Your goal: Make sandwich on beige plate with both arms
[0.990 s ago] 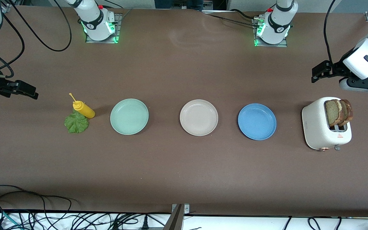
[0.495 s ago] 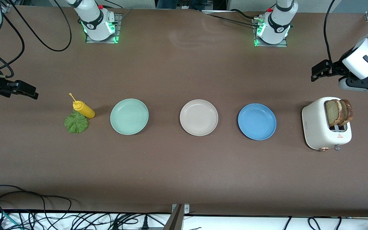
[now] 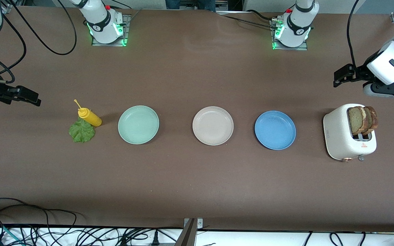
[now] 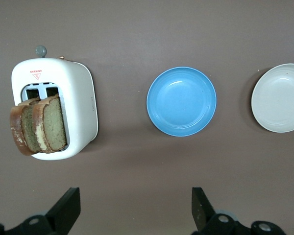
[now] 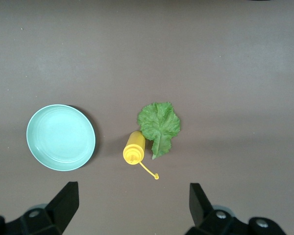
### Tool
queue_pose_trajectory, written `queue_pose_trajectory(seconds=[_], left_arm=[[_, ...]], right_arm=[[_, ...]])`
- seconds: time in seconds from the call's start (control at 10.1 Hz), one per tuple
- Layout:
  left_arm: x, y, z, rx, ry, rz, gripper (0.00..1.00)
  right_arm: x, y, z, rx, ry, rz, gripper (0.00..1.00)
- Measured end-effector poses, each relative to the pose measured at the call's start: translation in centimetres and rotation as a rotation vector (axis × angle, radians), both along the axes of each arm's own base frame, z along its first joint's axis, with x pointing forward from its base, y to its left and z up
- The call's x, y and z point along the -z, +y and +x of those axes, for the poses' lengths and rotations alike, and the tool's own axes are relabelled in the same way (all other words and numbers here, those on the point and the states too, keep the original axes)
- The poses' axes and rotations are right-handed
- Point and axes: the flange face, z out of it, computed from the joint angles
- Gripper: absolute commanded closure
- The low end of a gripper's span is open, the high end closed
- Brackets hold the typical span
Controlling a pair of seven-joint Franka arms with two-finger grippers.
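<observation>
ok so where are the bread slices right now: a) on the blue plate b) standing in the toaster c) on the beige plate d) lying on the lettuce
b: both bread slices stand upright in the slots of the white toaster at the left arm's end of the table, while the beige plate holds nothing.

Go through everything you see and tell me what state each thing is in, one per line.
beige plate: empty
mint green plate: empty
blue plate: empty
toaster: two bread slices standing up out of its slots
lettuce leaf: flat on the table
mustard bottle: lying on its side, cap off
left gripper: jaws open, empty
right gripper: jaws open, empty
</observation>
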Motion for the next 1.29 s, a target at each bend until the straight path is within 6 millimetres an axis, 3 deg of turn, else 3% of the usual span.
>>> queue_pose_trajectory(seconds=[0.4,0.59,0.69,0.99,1.29], left_arm=[[0.2,0.5,0.2,-0.009,0.004,0.001,0.00],[1.9,3.7,1.3,-0.061,0.028,0.000,0.00],[3.4,5.2,2.4,-0.082,0.038,-0.004,0.00],[8.6,7.0,6.1,-0.059,0.011,0.107,0.00],[13.0,9.9,8.3,-0.014,0.000,0.121,0.00]], right_arm=[[0.0,0.0,0.0,0.000,0.000,0.000,0.00],[0.0,-0.1,0.0,0.001,0.001,0.000,0.00],[0.0,-0.1,0.0,0.002,0.002,0.000,0.00],[0.2,-0.2,-0.1,0.003,0.014,0.000,0.00],[0.4,-0.3,-0.1,0.007,0.026,0.000,0.00]])
